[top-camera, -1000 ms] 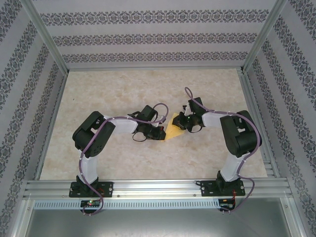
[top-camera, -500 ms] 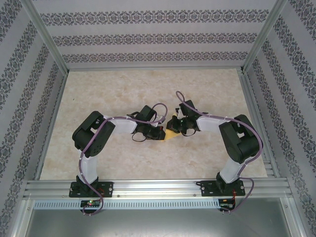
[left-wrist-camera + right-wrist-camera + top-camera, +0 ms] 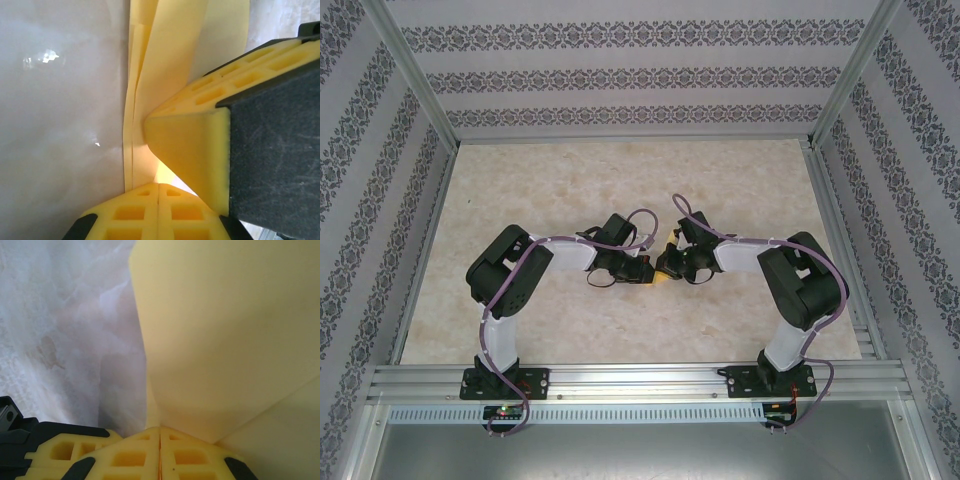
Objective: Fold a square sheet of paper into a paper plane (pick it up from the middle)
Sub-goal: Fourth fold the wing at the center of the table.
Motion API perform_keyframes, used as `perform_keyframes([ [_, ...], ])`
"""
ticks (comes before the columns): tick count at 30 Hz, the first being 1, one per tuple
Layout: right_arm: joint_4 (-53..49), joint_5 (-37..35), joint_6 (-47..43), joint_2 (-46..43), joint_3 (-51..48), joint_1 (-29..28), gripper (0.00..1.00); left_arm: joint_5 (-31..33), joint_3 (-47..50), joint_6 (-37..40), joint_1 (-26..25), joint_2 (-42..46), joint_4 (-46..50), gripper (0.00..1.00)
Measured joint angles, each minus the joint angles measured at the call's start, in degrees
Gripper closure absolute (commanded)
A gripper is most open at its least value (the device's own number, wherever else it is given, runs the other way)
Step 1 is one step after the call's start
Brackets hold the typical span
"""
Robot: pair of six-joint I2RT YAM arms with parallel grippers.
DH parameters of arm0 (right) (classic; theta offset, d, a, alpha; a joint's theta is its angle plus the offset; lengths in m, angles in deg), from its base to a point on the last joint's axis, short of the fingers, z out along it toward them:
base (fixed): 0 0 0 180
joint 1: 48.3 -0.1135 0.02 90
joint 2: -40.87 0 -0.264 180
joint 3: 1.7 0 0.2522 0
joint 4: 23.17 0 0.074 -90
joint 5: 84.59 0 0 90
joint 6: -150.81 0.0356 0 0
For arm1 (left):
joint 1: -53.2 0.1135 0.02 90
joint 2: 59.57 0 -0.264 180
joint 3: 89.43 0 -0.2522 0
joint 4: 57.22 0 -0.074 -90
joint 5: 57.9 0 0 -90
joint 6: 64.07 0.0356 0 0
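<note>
both the left gripper (image 3: 158, 186) and right gripper (image 3: 160, 430) are pinched tight on the yellow paper (image 3: 170, 50), nose to nose in the middle of the table (image 3: 550, 180). paper's folded into a few long layers with straight creased edges. loads of bare tabletop all round, side walls (image 3: 380, 200) well clear

Lab test cell: aluminium frame (image 3: 640, 377), patterned walls (image 3: 620, 75).

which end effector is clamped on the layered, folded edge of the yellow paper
The left end effector: several stacked edges of the paper run into its shut grip. The right end effector pinches a broad, smooth flap instead.
</note>
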Motion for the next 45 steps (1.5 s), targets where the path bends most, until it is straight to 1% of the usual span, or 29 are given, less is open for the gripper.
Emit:
perform_keyframes([
  [9, 1.36, 0.31, -0.17, -0.02, -0.9, 0.74, 0.92, -0.46, 0.81, -0.24, 0.2, 0.42, -1.18, 1.0],
  [16, 1.55, 0.42, -0.17, -0.02, -0.96, 0.76, 0.92, -0.46, 4.87, -3.17, 1.18, 3.48, -4.13, 0.98],
  [25, 1.6, 0.44, -0.17, 0.0, -0.96, 0.83, 0.92, -1.03, 4.96, -4.7, 1.18, 3.52, -5.62, 0.96],
  [33, 1.64, 0.48, -0.17, 0.04, -0.96, 0.83, 0.92, -1.14, 4.07, -4.7, 1.18, 1.62, -5.33, 0.98],
  [36, 1.62, 0.46, -0.17, 0.02, -0.96, 0.83, 0.92, -0.44, 3.21, -4.7, 1.16, 1.38, -3.98, 1.0],
  [40, 1.62, 0.42, -0.42, 0.02, -0.96, 0.87, 0.92, 0.26, 2.38, -4.66, 1.07, 1.27, -2.1, 1.0],
  [45, 1.64, 1.2, -1.09, 0.02, -1.18, 2.49, 0.92, 1.16, 1.53, -4.48, 1.07, 1.07, -0.76, 1.0],
])
